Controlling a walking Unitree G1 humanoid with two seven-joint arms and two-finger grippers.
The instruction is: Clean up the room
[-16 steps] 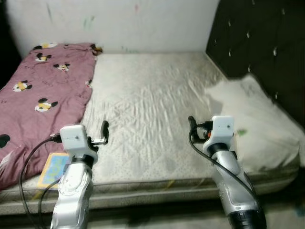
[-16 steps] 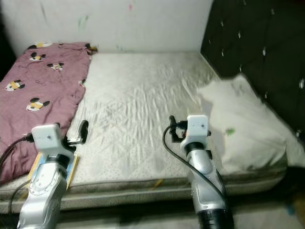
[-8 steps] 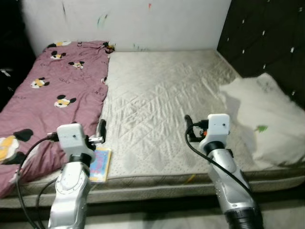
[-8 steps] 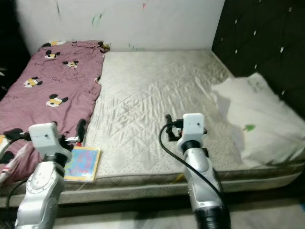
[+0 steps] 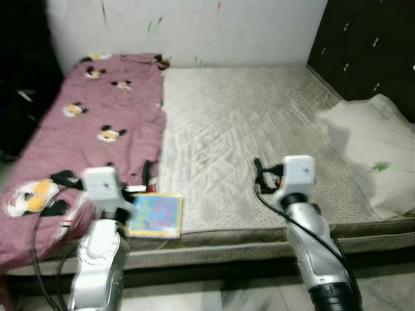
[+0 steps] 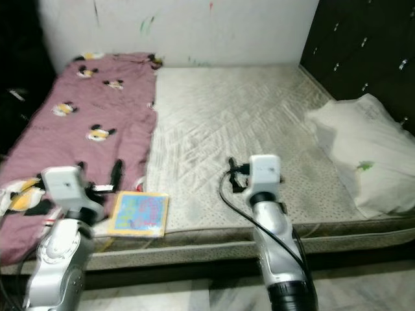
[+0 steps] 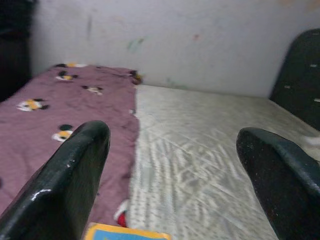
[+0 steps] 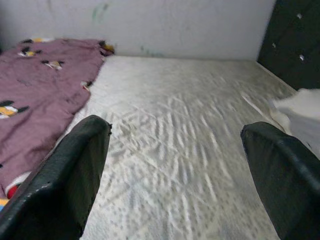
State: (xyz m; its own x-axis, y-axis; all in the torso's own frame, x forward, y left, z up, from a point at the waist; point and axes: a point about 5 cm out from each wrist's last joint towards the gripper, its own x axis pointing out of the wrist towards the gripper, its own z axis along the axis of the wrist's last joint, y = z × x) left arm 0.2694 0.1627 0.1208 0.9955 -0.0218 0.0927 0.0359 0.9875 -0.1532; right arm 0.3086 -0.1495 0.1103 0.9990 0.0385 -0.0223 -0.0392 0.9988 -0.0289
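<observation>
I am holding both hands released and empty, left hand at lower left beside the colourful book lying on the bed edge, right hand at lower centre.

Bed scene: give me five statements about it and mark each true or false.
1. A colourful book lies near the front edge of the mattress. True.
2. The left claw is shut on the book. False: it is open and holds nothing.
3. The pink blanket covers the robot's left side of the bed. True.
4. The pillow sits on the blanket. False: it lies on the opposite side, by the dark headboard.
5. The right claw grips the pillow. False: it is open above bare mattress.
</observation>
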